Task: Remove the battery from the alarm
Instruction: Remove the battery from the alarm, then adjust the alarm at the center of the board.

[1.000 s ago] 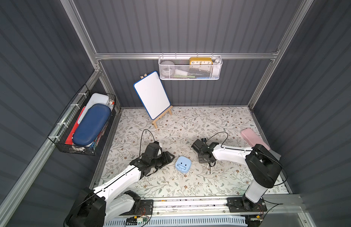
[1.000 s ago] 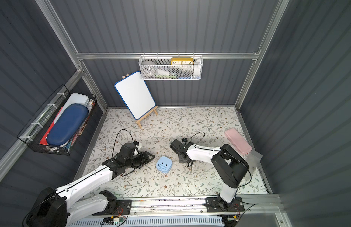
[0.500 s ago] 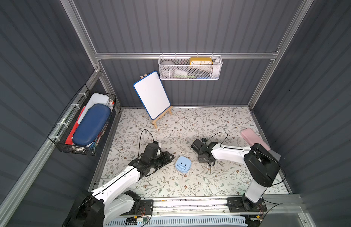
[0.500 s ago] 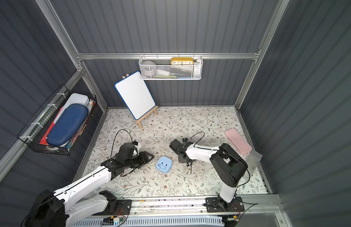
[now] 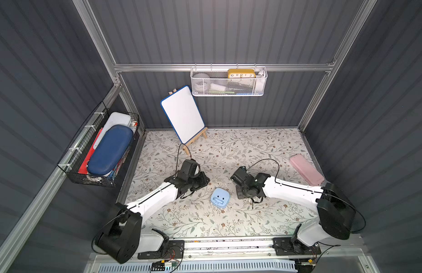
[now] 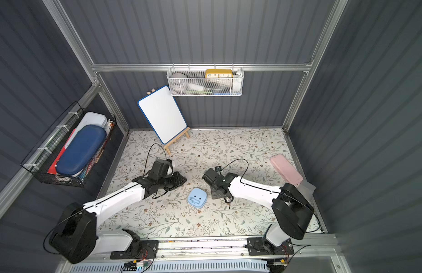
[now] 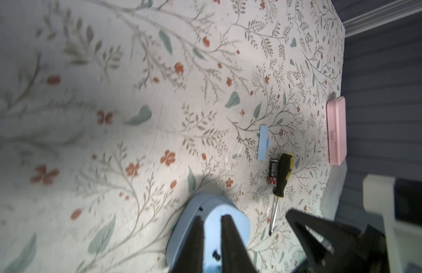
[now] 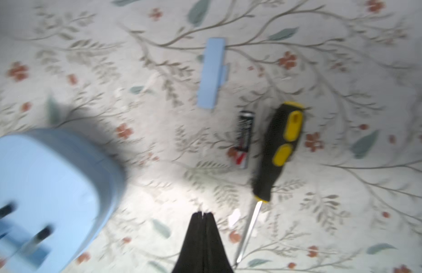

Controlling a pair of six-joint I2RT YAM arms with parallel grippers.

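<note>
The pale-blue alarm (image 5: 220, 198) (image 6: 197, 198) lies back-up on the floral mat between both arms. Beyond it in the right wrist view, the battery (image 8: 245, 137) lies loose on the mat, outside the alarm and beside the black-and-yellow screwdriver (image 8: 278, 151); the left wrist view shows the battery (image 7: 273, 171) too. My left gripper (image 7: 212, 215) (image 5: 204, 182) hovers by the alarm (image 7: 239, 224), its jaws a narrow gap apart with nothing between them. Empty and shut, my right gripper (image 8: 203, 213) (image 5: 240, 196) sits right of the alarm (image 8: 51, 184).
A pale-blue battery cover (image 8: 212, 73) lies past the battery. A pink case (image 5: 305, 169) rests by the right wall. A whiteboard on an easel (image 5: 183, 114) stands at the back left. A wire basket (image 5: 229, 82) with a yellow clock hangs on the back wall.
The left gripper's jaws have drawn much closer together. The right gripper's jaws have closed fully. The alarm has not moved.
</note>
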